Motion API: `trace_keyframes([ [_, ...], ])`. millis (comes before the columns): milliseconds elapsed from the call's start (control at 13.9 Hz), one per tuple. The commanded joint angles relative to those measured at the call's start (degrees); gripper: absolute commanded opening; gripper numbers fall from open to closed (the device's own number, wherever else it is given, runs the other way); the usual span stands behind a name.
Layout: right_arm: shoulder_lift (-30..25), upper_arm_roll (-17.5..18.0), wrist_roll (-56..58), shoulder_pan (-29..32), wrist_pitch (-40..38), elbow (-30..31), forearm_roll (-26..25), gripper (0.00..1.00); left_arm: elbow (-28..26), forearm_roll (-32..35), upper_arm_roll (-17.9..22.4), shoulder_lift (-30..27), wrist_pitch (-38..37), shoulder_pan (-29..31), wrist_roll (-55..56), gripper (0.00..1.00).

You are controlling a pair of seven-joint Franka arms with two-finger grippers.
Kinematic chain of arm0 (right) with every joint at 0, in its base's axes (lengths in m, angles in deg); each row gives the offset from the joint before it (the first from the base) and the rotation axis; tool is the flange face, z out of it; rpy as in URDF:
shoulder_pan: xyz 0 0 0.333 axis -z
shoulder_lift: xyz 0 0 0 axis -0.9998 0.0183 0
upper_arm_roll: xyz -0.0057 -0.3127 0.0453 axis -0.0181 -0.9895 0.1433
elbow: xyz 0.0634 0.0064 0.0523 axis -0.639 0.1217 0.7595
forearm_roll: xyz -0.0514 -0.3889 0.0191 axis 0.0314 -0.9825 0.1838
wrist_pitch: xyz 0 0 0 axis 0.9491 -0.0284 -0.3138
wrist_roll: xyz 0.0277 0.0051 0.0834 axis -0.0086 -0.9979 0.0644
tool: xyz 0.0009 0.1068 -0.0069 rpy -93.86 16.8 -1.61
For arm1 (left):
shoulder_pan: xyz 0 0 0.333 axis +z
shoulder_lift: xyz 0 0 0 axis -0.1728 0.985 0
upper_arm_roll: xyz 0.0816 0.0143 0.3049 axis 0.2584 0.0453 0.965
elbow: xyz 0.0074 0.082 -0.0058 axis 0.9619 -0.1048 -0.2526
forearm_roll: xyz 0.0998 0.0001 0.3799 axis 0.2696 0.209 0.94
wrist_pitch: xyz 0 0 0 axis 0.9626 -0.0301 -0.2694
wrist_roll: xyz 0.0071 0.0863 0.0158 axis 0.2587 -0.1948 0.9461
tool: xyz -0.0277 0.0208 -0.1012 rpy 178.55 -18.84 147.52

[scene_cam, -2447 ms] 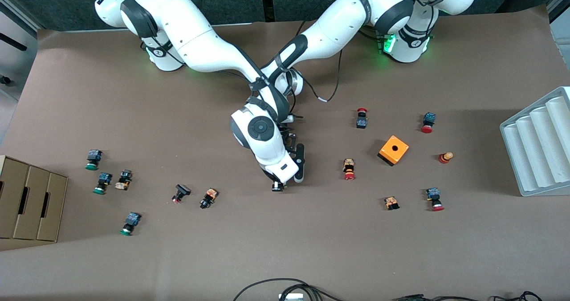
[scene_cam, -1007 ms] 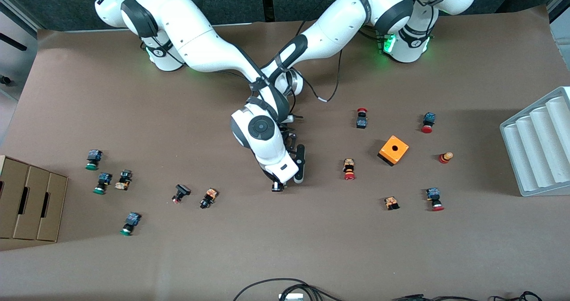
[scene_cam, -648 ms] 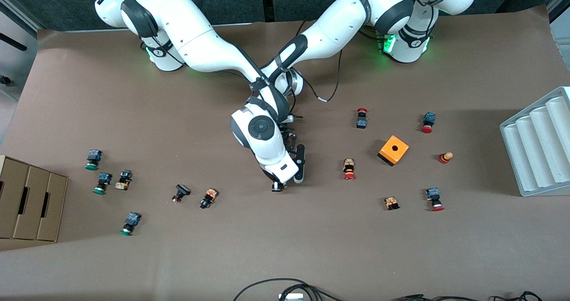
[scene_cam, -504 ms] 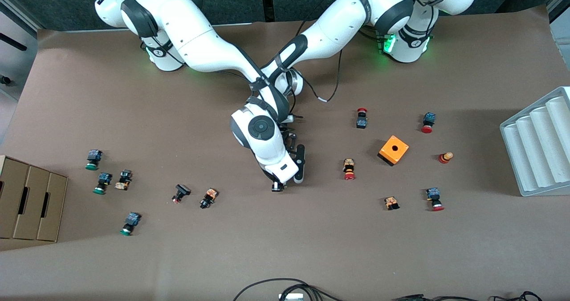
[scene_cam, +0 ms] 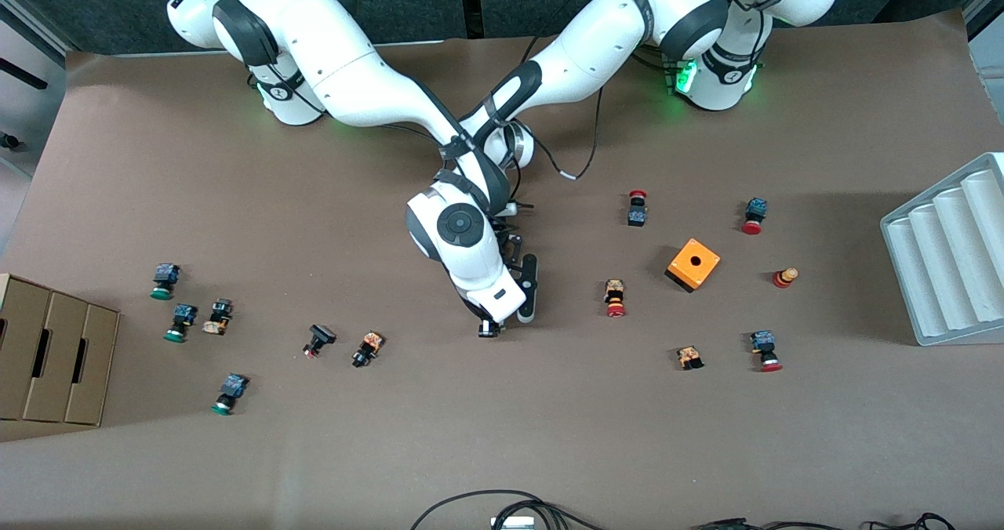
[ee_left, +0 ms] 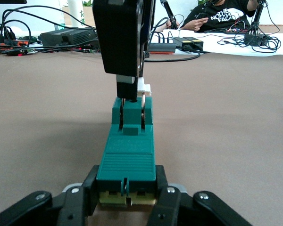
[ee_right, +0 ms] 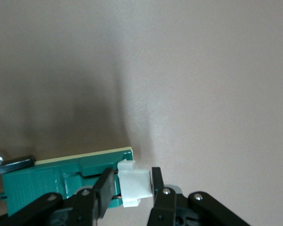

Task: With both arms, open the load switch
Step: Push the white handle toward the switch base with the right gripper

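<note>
The load switch is a narrow dark-green block lying on the brown table near its middle. My left gripper is shut on the block's end toward the robots' bases. My right gripper comes down from above and is shut on the white end piece at the end nearer to the front camera. In the front view the right gripper shows under the right arm's white hand. That hand hides part of the left gripper and most of the switch. In the left wrist view the right gripper stands upright at the switch's other end.
An orange cube and red-capped push buttons lie toward the left arm's end. Green-capped push buttons lie toward the right arm's end, by a cardboard box. A white ridged tray sits at the left arm's end. Cables lie along the front edge.
</note>
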Motion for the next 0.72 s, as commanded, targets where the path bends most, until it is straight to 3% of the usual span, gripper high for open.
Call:
trace_keyframes([
  [0,-1.2,0.7,-1.9,-1.6,-3.4,3.0,-0.1,0.39,0.3,0.7,0.7,0.5,-0.6,0.0,-0.9,0.48],
  [648,-2.1,0.7,-1.9,-1.6,-4.9,3.0,-0.1,0.38,0.3,0.7,0.6,0.5,-0.6,0.0,-0.9,0.48],
])
